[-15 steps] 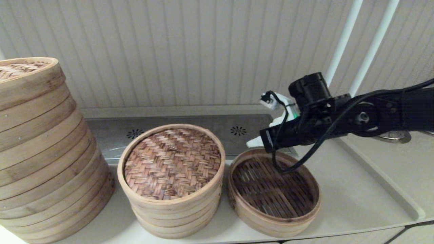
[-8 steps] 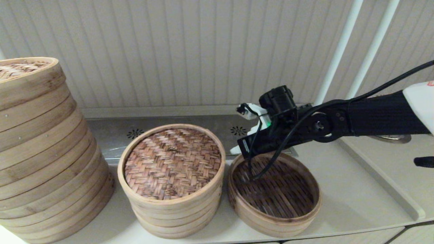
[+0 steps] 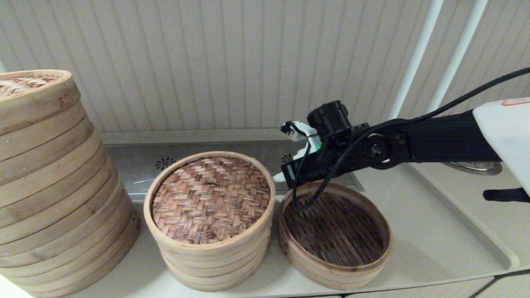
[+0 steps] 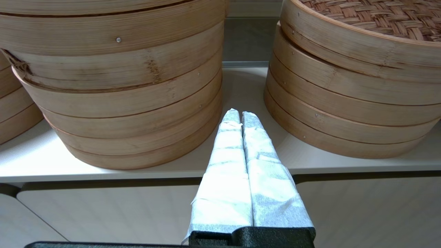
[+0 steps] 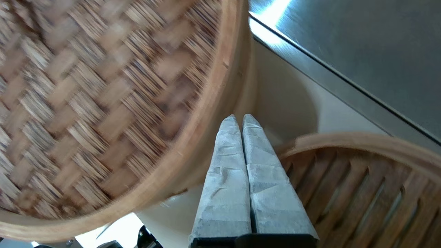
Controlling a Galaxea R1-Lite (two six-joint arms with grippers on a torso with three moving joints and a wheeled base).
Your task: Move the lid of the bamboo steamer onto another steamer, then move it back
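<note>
1. Lid orientation: the bamboo steamer lid [image 3: 210,198] is lying flat, woven herringbone top facing up; being round, it is showing no long axis. It is sitting on top of the mid-sized stacked steamer [image 3: 209,258] at the middle of the counter [image 3: 430,248].
2. Another steamer [image 3: 334,236], 1 tier high, is standing just to the right of that stack, almost touching it, its dark slatted floor bare and holding nothing.
3. The right gripper [image 5: 240,119] is hovering above the gap between the lid's right rim and the shallow basket's rear-left rim, its 2 wrapped fingers pressed together and gripping nothing. In the head view its white tip is showing past the arm's black body, beside the lid's right rim.
4. The left gripper [image 4: 240,113] is staying low at the counter's front edge, fingers pressed together on nothing, pointing at the gap between the tall wide steamer [image 4: 113,86] and the mid-sized stack. It is not showing in the head view.
5. The tall wide steamer's left side and base are being cut off by the frame edge in the head view; only a sliver of its paler woven lid [image 3: 22,85] is showing.
6. The right wrist view is blurring the lid's weave.
</note>
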